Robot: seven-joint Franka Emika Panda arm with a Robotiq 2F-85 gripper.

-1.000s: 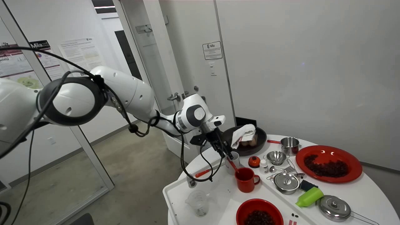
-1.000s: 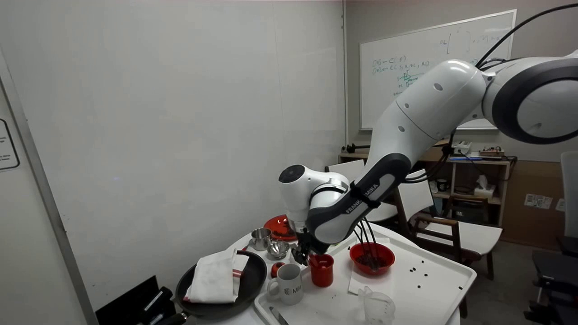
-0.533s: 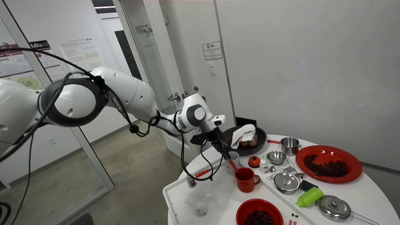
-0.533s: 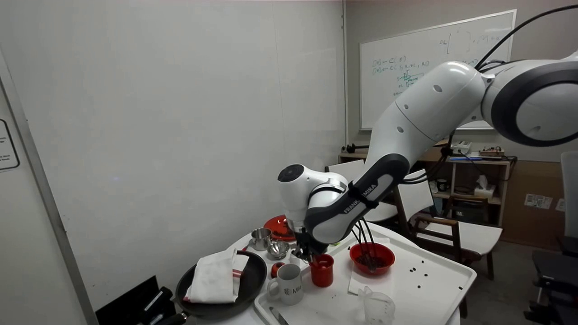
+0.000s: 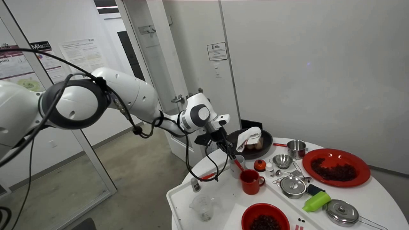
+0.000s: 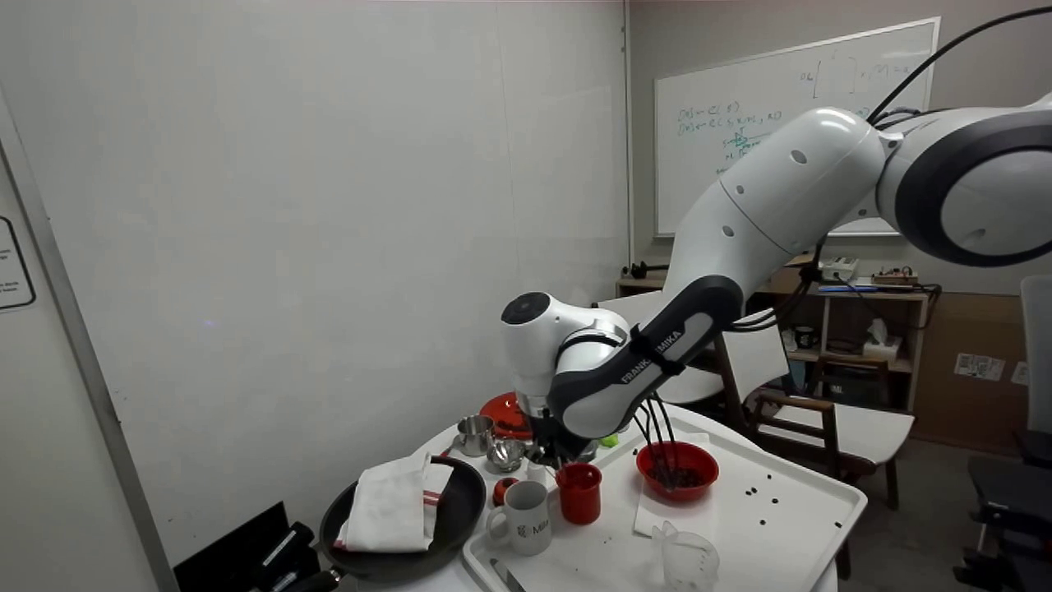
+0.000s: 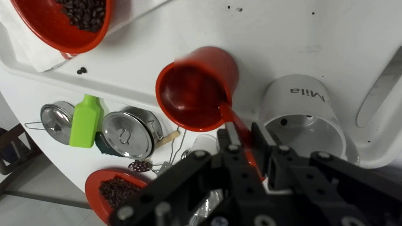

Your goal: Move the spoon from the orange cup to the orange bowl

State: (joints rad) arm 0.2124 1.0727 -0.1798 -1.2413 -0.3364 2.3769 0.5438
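Observation:
The orange cup (image 5: pixel 250 186) stands on a white tray, its side handle showing in an exterior view. Out of it leans the spoon, its red handle (image 7: pixel 226 113) slanting up over the rim; the head is hidden inside the cup. My gripper (image 7: pixel 245 130) is just above and beside the cup's rim, the spoon's handle running between its fingers, and it is shut on that handle. In both exterior views the gripper (image 5: pixel 232 155) is small and dark. The orange bowl (image 7: pixel 47 18), partly filled with dark beans, sits on a cloth beside the cup.
Close to the gripper and cup stands a white mug (image 7: pixel 298 103). A clear measuring jug (image 6: pixel 689 559) and a knife (image 7: pixel 381 91) are also on the tray (image 6: pixel 789 534). Beyond its edge are a pan (image 6: pixel 460 506), metal pots, a green bottle (image 5: pixel 316 201) and a large red dish (image 5: pixel 361 169).
The gripper has closed on the spoon's handle. It has moved slightly left in both exterior views, and the cup has shifted slightly the same way with it.

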